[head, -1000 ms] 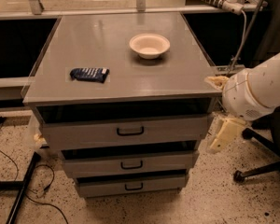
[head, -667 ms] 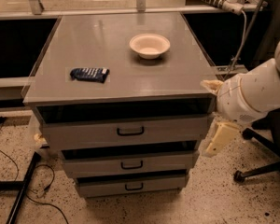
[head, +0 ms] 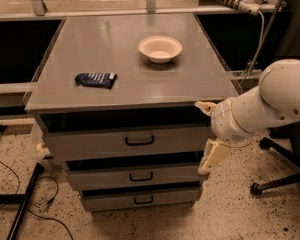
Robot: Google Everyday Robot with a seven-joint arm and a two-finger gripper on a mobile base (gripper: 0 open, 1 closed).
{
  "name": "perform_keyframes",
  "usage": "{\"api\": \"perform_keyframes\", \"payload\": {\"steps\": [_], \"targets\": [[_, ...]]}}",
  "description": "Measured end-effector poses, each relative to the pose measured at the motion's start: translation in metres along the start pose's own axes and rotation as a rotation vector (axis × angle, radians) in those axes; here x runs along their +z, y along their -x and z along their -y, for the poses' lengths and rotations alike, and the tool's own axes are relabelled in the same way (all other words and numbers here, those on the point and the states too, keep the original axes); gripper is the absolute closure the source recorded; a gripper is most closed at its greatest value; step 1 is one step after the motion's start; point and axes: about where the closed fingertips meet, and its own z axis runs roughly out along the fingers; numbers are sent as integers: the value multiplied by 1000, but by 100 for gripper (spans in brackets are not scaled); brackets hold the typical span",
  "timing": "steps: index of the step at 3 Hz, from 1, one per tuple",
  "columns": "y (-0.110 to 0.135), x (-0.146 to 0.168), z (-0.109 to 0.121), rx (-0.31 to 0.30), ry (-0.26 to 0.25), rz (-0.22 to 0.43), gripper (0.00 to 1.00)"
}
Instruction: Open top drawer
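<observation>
Because the top drawer (head: 90, 144), just under the cabinet top (head: 115, 64), is not yet pulled out, the gripper (head: 208, 131) hangs beside its right end with jaws spread wide, likely ready to take the handle (head: 140, 140)

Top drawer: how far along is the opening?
Done: nothing that shows. The top drawer shows only its front, none of its inside. In hand: the gripper, open, is at the drawer's right end, off to the side of the handle and holding nothing. Left: move to the handle, grasp it, pull the drawer out.
</observation>
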Motion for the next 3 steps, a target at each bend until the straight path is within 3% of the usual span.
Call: {"api": "perform_keyframes", "payload": {"steps": [3], "targets": [[-22, 70, 24, -43, -14, 22, 0]]}}
